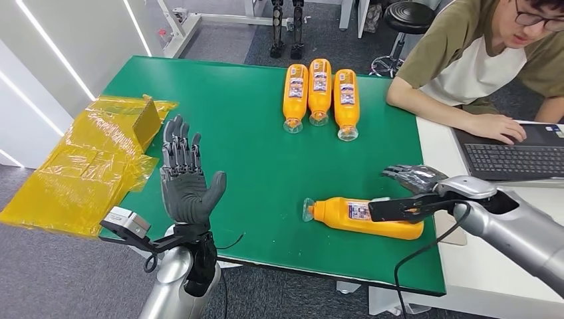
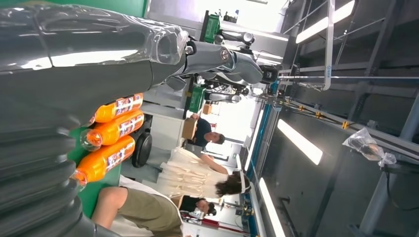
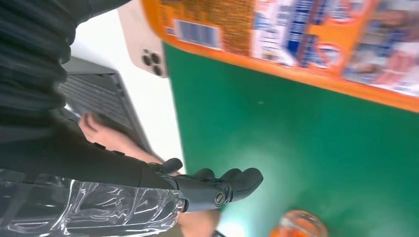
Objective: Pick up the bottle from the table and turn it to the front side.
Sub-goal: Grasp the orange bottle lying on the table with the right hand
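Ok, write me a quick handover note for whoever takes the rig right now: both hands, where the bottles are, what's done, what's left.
Left robot hand: raised above the near left part of the green table, fingers spread, holding nothing.
Right robot hand: open, hovering at the lying bottle, no grip visible yet.
That bottle lies on its side near the table's front edge, cap end pointing toward the left hand.
Three more orange bottles stand upside down side by side at the far edge.
Done: right hand brought to the bottle.
Left: grasp it, lift it, turn it to the front side.
A person works at a laptop on the right.
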### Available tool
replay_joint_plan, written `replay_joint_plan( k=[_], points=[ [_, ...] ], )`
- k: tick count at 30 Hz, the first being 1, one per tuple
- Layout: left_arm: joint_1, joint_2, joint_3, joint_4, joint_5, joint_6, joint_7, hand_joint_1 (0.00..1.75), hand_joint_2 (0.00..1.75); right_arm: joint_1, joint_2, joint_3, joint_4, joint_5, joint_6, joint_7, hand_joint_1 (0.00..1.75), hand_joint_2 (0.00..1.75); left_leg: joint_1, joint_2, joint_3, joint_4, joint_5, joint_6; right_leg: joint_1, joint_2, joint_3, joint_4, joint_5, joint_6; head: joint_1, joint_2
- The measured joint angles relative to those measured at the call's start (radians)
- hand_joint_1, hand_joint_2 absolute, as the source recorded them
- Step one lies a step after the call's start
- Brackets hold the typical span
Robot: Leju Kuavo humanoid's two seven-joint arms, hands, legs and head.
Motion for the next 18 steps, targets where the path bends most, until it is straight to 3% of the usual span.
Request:
replay_joint_plan(
  k=[8,18],
  points=[
    [0.001,0.0,0.0,-0.001,0.001,0.002,0.0,0.0,1.75,-0.015,0.105,0.022,0.105,-0.016,-0.008,-0.043,0.0,1.75,0.0,0.0,0.002,0.0,0.001,0.0,0.0,0.0,0.002,0.0,0.0,0.0,0.0,0.0],
    [0.001,0.001,0.0,-0.001,0.0,-0.002,0.0,0.0,1.75,-0.006,0.132,0.037,0.142,-0.016,-0.032,-0.052,0.0,1.75,0.0,0.0,0.004,0.0,0.001,0.0,0.0,0.0,0.005,-0.001,0.0,0.0,0.0,0.0]
  ],
)
